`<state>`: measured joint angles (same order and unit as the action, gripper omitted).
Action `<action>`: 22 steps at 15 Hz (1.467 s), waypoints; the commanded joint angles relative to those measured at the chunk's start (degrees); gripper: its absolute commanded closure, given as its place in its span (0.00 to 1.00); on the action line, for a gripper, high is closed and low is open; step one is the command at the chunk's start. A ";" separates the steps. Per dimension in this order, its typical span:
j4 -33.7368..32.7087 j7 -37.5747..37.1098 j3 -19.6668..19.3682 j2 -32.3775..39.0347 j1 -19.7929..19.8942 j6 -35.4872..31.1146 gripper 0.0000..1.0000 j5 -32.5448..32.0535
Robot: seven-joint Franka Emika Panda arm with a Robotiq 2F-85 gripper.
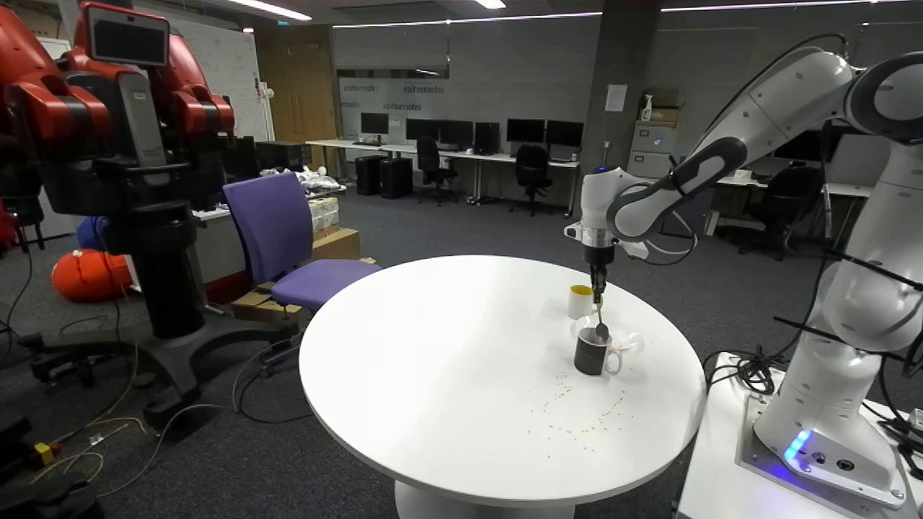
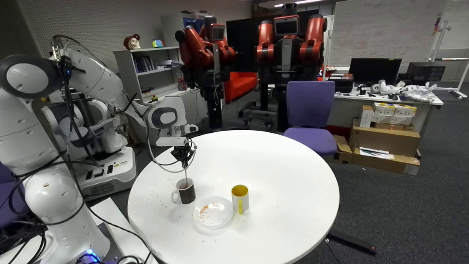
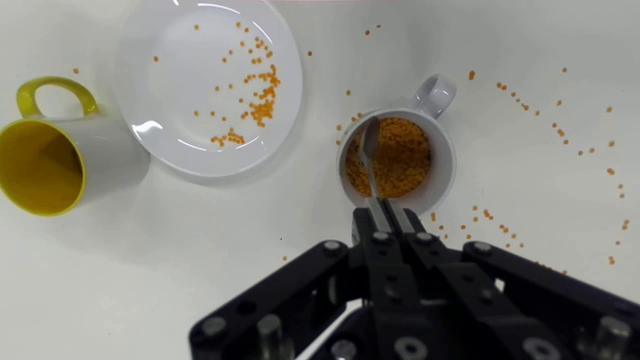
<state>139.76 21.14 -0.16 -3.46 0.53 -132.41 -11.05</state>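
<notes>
My gripper [image 3: 384,204] points down over the table, its jaws shut on the thin handle of a metal spoon [image 3: 369,142]. The spoon's bowl hangs at the mouth of a dark mug [image 1: 590,355] with a white handle; how far it dips inside I cannot tell. Orange grains [image 3: 402,157] cover the bottom of this mug, as the wrist view shows. Beside it lies a white plate [image 2: 218,216] with some grains scattered on it. A white mug with a yellow inside [image 3: 112,160] stands upright past the plate. Both exterior views show the dark mug upright.
Loose grains [image 3: 561,132] are strewn over the round white table [image 1: 447,360] around the dark mug. A purple chair [image 2: 310,110] stands behind the table. Red robots [image 1: 130,94] stand farther off. The arm's base [image 1: 829,447] is mounted next to the table.
</notes>
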 commanded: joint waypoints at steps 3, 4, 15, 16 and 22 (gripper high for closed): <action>3.98 -4.00 0.83 -2.43 -0.99 -4.99 0.99 -4.02; 4.23 -3.92 0.87 -2.13 -1.08 -5.84 0.99 -3.80; 4.21 -3.25 0.60 2.27 -1.09 -13.67 0.99 -3.77; 3.91 -3.08 0.54 2.80 -1.02 -14.39 0.99 -3.77; 2.17 -2.25 0.17 5.40 -0.65 -17.13 0.99 -3.92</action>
<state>143.17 18.88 0.45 0.80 -0.66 -147.10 -13.34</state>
